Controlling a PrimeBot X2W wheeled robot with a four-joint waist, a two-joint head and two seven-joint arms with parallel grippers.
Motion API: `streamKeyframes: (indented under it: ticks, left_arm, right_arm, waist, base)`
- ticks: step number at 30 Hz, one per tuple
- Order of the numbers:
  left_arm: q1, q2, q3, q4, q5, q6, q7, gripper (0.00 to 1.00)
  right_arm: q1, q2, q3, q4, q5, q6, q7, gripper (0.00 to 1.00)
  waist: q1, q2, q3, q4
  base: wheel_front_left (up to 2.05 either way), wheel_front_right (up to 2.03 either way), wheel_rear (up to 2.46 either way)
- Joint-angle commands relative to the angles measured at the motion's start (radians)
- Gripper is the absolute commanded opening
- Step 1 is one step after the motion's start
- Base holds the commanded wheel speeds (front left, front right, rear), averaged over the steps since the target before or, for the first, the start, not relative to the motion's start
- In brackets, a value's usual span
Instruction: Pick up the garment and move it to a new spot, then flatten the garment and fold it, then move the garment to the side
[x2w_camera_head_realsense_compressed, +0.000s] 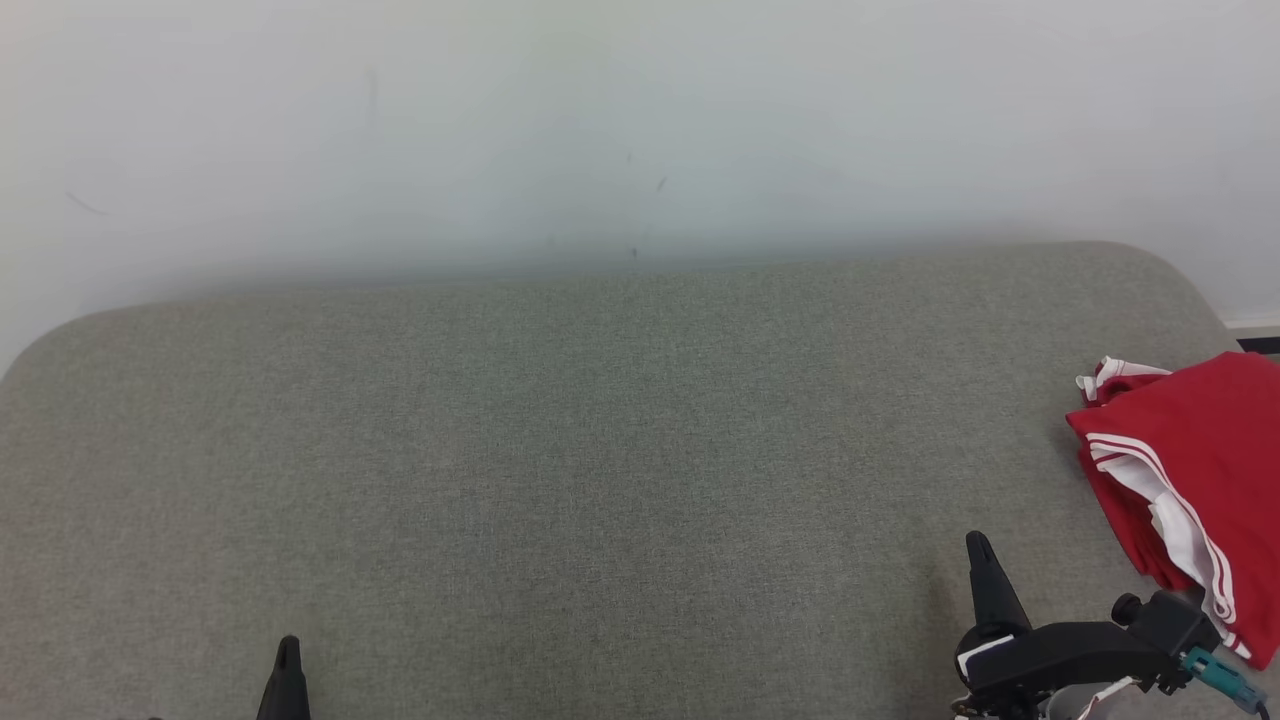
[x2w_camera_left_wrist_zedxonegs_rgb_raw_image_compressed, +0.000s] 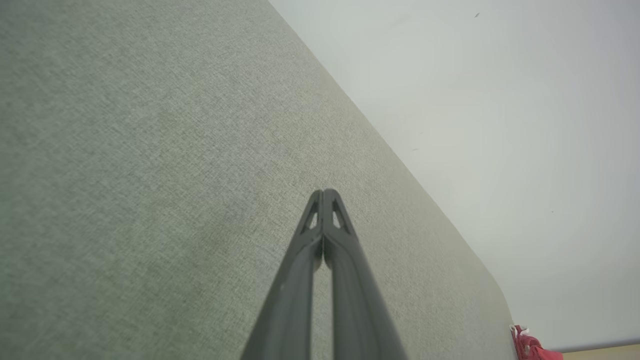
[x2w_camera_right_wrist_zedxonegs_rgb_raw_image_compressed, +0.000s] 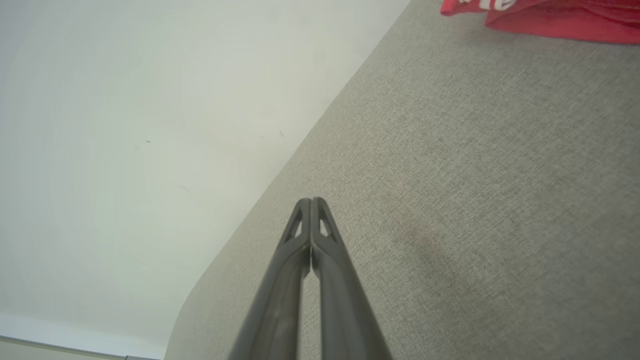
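The garment (x2w_camera_head_realsense_compressed: 1200, 490) is red with white stripes and lies folded at the far right edge of the grey cushioned surface (x2w_camera_head_realsense_compressed: 600, 450). A corner of the garment (x2w_camera_left_wrist_zedxonegs_rgb_raw_image_compressed: 527, 346) shows at the bottom right of the left wrist view, and its edge (x2w_camera_right_wrist_zedxonegs_rgb_raw_image_compressed: 550, 17) at the top right of the right wrist view. My right gripper (x2w_camera_head_realsense_compressed: 982, 548) sits low at the right, just left of the garment and apart from it, shut and holding nothing (x2w_camera_right_wrist_zedxonegs_rgb_raw_image_compressed: 311, 200). My left gripper (x2w_camera_head_realsense_compressed: 288, 648) rests at the lower left, also shut and holding nothing (x2w_camera_left_wrist_zedxonegs_rgb_raw_image_compressed: 323, 191).
A pale wall (x2w_camera_head_realsense_compressed: 600, 130) rises behind the cushion's back edge. The cushion has rounded corners at the back left and back right. A strip of floor (x2w_camera_head_realsense_compressed: 1258, 335) shows past the right corner.
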Motion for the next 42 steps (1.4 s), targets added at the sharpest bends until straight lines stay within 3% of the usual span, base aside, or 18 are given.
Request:
streamKeyframes:
  ticks: [1, 42]
  left_arm:
    - [-0.028, 0.004, 0.006, -0.016, -0.037, -0.004, 0.005, 0.0]
    - [-0.077, 0.004, 0.024, -0.042, -0.472, -0.042, 0.11, 0.0]
  right_arm:
    - [-0.002, 0.001, -0.004, -0.02, 0.034, -0.001, 0.006, 0.0]
    - [0.02, 0.001, -0.042, -0.11, 0.469, -0.002, 0.11, 0.0]
  waist:
    - [0.0, 0.0, 0.0, 0.001]
    - [0.0, 0.0, 0.014, 0.015]
  base:
    - [0.0, 0.0, 0.0]
    - [0.0, 0.0, 0.0]
